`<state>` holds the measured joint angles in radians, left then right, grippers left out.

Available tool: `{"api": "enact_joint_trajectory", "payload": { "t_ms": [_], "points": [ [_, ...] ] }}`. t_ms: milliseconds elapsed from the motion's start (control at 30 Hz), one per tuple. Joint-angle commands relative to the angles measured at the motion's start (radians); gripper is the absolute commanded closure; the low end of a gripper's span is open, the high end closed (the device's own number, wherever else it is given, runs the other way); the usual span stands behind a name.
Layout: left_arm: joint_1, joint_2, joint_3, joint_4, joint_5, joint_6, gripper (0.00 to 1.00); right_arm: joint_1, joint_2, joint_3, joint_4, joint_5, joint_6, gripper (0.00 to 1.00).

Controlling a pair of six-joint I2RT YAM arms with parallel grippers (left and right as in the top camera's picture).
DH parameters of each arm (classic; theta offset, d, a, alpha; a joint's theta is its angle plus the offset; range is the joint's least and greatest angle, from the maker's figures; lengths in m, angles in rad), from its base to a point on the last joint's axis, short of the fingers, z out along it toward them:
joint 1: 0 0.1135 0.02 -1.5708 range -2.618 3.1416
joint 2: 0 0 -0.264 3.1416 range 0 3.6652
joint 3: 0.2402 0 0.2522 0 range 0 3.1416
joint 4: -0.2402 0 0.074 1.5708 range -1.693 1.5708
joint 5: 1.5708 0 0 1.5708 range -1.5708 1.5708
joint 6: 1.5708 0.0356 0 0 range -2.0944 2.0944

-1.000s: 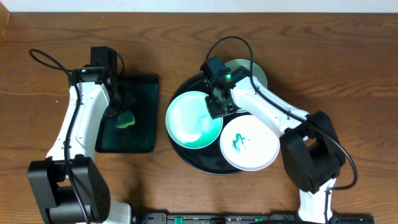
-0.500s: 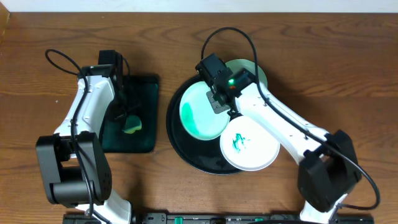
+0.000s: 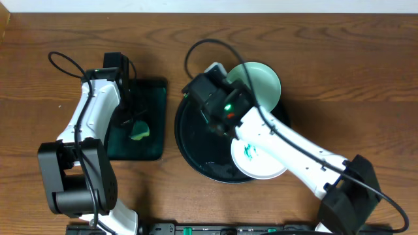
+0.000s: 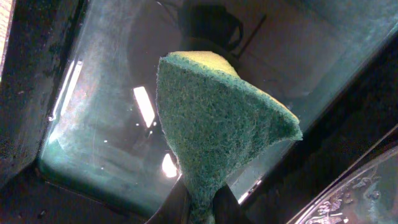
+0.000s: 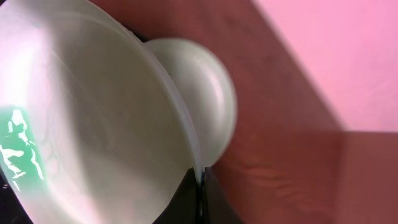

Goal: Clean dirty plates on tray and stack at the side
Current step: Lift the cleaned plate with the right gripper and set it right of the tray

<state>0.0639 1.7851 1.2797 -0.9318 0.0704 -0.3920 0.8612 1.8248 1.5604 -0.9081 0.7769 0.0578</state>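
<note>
From above, two plates sit on the one round black tray [image 3: 189, 140]: a mint plate [image 3: 264, 81] at its far rim and a white smeared plate [image 3: 261, 160] nearer me.

On my left wrist, my left gripper [image 4: 200, 208] pinches one green sponge [image 4: 217, 124] above the rectangular tray [image 4: 93, 93].

On my right wrist, my right gripper [image 5: 200, 186] clamps the rim of a third plate, the held plate [image 5: 93, 124], which is tilted.

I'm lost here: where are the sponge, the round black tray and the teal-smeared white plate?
sponge [image 4: 217, 124]: left wrist view, middle of its green face.
round black tray [image 3: 194, 140]: overhead view, bare floor on its left side.
teal-smeared white plate [image 3: 258, 166]: overhead view, face just below the smear.
</note>
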Motion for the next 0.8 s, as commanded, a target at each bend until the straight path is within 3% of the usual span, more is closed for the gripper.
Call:
{"api": "enact_joint_trajectory", "payload": {
  "t_ms": [0,333,767],
  "points": [
    [0.000,0.007,-0.002,-0.002,0.001,0.013,0.93,0.057,-0.023,0.027,0.032,0.229,-0.115,0.99],
    [0.000,0.007,-0.002,-0.002,0.001,0.013,0.92,0.204,-0.023,0.026,0.085,0.532,-0.372,0.99],
    [0.000,0.007,-0.002,-0.002,0.001,0.014,0.92,0.254,-0.023,0.026,0.082,0.559,-0.388,0.99]
  ]
}}
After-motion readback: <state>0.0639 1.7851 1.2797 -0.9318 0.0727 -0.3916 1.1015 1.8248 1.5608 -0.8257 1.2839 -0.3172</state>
